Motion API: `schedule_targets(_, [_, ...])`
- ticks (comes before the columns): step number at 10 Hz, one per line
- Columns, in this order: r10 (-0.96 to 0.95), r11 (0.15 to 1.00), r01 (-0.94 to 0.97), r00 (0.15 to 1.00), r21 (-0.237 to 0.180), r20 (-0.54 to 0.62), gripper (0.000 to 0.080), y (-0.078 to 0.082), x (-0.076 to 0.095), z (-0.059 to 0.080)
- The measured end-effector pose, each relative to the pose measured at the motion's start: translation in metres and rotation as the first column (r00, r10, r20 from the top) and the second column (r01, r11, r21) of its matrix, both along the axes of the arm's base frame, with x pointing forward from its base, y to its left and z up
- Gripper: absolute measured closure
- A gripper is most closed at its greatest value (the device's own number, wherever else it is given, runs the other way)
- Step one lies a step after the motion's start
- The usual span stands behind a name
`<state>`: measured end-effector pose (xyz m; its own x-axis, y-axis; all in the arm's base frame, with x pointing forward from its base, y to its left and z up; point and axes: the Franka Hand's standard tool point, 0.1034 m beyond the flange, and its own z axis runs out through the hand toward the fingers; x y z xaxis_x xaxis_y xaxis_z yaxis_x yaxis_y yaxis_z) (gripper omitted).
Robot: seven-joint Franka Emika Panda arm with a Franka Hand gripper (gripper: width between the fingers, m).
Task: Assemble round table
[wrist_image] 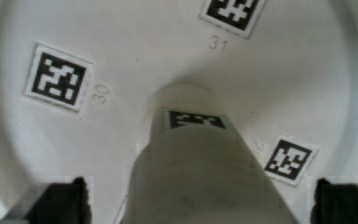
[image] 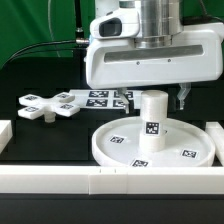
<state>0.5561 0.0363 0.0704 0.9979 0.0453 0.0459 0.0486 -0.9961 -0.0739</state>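
White post stands upright on round disc, gripper fingers apart astride it. Probably post-fitting; next needs lifting clear.

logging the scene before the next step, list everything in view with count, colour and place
round disc: one, white with black-and-white tags, on the table by the front border block
post: one, white with a tag, upright at the disc's middle
cross piece: one, white with tags, standing on a short stem on the table at the exterior view's left
marker board: one, white with several tags, flat behind the cross piece
border blocks: at least three, white, along the front and at both sides
table: one, black, under everything
backdrop: one, green, behind the scene
arm: one, white housing, above the post
gripper: one, dark fingertips, open, one on each side of the post
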Motion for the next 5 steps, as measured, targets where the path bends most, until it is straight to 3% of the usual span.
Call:
schedule_targets(3, [0.098, 0.995, -0.098, 0.995, -0.005, 0.007, 0.0153, -0.024, -0.011, 0.024])
schedule_targets(5, [0.106, 0.994, -0.106, 0.994, -0.002, 0.003, 0.0150, -0.019, -0.011, 0.018])
